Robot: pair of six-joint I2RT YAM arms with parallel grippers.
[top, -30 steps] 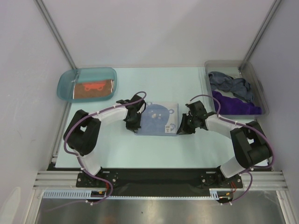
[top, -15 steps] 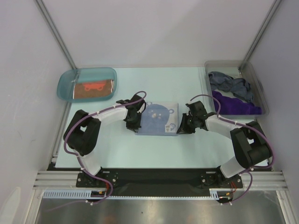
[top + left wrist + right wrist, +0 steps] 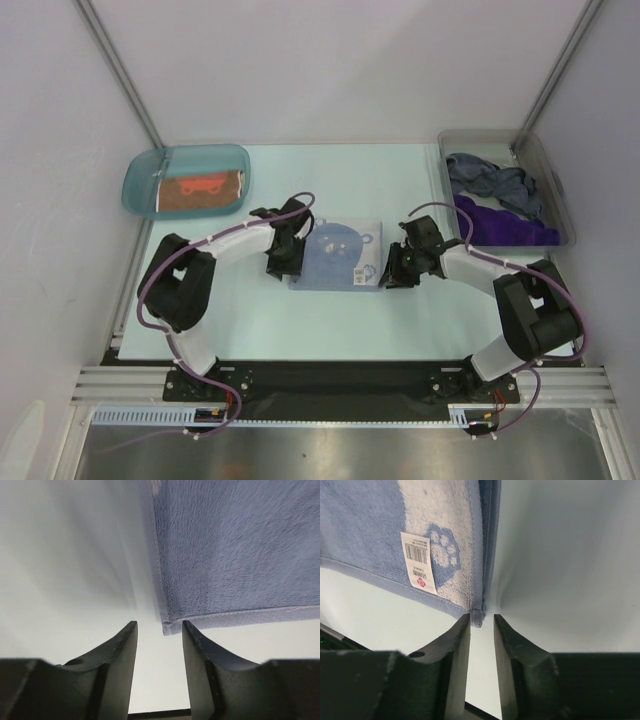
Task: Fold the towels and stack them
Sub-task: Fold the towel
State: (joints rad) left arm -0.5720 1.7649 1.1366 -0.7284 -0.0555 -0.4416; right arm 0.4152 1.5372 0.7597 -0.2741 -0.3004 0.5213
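Top view: a folded pale blue towel (image 3: 338,255) lies flat at the centre of the tabletop (image 3: 330,320). The left claw (image 3: 290,268) sits at the towel's 8 o'clock corner, the right claw (image 3: 386,272) at its 4 o'clock corner. Left wrist view: the left claw (image 3: 159,625) has its jaws parted and grips nothing, the towel corner (image 3: 167,626) lying just beyond the tips. Right wrist view: the right claw (image 3: 482,616) is narrowly parted around the corner without clamping it; a barcode label (image 3: 417,562) and a paw print (image 3: 442,550) show. At 10 o'clock, a teal tray (image 3: 135,185) holds the orange-brown towel (image 3: 200,190). At 2 o'clock, a clear bin (image 3: 540,150) holds the grey-blue towel (image 3: 490,180) and purple towel (image 3: 505,225).
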